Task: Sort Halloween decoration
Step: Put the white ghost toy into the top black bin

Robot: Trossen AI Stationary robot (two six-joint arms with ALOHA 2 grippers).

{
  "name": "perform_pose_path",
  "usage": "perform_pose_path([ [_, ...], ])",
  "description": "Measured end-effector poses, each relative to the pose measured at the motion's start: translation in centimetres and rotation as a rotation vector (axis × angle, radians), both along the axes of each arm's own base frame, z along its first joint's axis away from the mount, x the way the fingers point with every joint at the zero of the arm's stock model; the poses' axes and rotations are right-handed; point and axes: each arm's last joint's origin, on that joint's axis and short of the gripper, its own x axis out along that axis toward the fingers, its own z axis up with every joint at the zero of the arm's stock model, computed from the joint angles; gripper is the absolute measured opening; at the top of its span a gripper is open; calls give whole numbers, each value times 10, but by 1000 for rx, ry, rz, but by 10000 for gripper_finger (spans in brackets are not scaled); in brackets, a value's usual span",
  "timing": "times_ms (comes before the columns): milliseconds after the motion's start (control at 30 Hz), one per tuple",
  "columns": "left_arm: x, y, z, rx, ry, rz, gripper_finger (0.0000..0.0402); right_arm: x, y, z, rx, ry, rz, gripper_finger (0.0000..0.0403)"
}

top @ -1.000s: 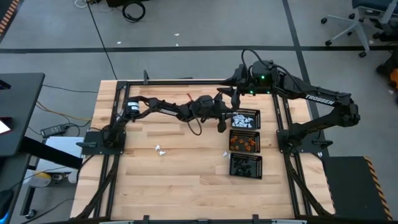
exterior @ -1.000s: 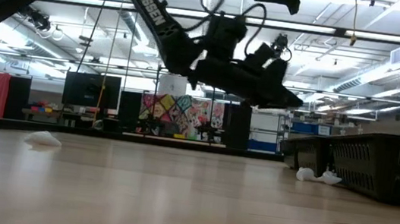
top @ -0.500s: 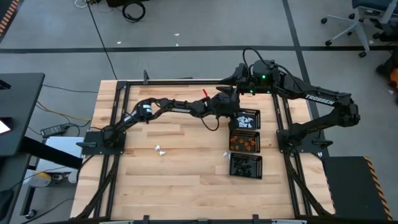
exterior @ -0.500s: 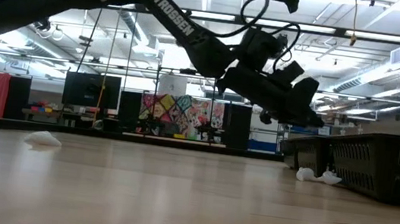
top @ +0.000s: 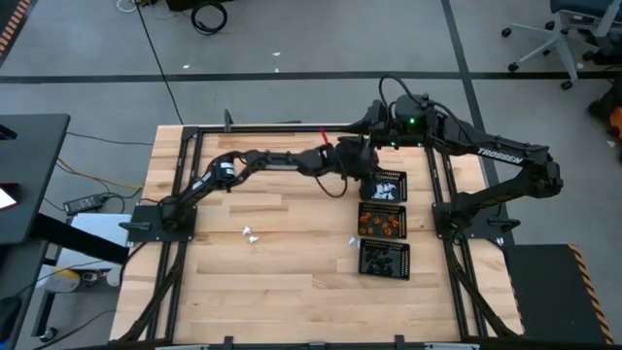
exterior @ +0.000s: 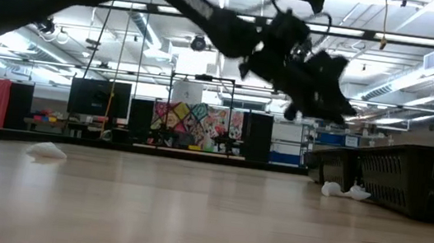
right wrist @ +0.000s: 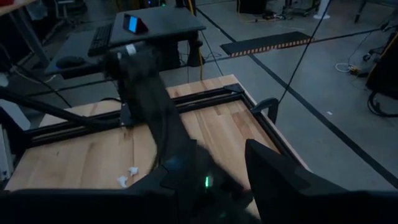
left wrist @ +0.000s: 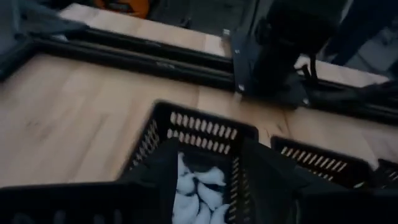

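Three black mesh trays sit in a row on the desk (top: 282,272), right side, just beside each other. Far tray (top: 385,186) holds white trinkets (top: 381,192); middle tray (top: 383,222) holds orange trinkets (top: 381,225); near tray (top: 385,259) holds black trinkets (top: 383,261).

L arm reaches across the desk; left pincer (top: 362,165) hangs over the far tray's outer edge, above the desk, not touching. In the L wrist view its two dark fingers (left wrist: 161,168) stand apart w/ a clear gap between them, nothing held; the white pile (left wrist: 198,196) shows in that gap, down inside the mesh basket (left wrist: 205,127). Second basket (left wrist: 314,163) sits beside it.

Right pincer (top: 374,122) waits high at the back edge of the desk, near the frame rail. Fingers (right wrist: 280,168) apart, middling gap, nothing between them.

Loose on the bare wood: white bits (top: 252,234) mid-desk, well apart from the trays; more white bits (top: 355,241) just beside the gap btw middle & near trays. Low view shows same: one white scrap (exterior: 48,149) far off, a small white cluster (exterior: 343,189) right by the mesh wall (exterior: 413,179).
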Motion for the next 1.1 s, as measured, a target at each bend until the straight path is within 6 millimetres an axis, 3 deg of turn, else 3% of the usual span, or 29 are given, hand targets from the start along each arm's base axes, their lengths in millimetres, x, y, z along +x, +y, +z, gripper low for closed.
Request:
perform_pose_path([
  [133,-20,-4,33,84,90,-44,151,-1,4,3,-9,-23,7,140],
  [300,-54,-15,26,136,180,-76,119,1,11,14,-44,-119,25,140],
  [467,-108,-27,36,122,160,-36,98,3,21,27,-117,-236,73,140],
  [567,-142,-41,32,84,183,-21,88,5,24,29,-126,-257,99,140],
  [667,-174,-57,38,21,152,-2,80,10,25,25,-98,-244,133,140],
  [867,-232,-95,28,-125,160,72,78,33,40,8,-6,-193,256,140],
  [1100,-275,-143,18,-194,182,11,78,80,77,-28,45,-125,269,140],
])
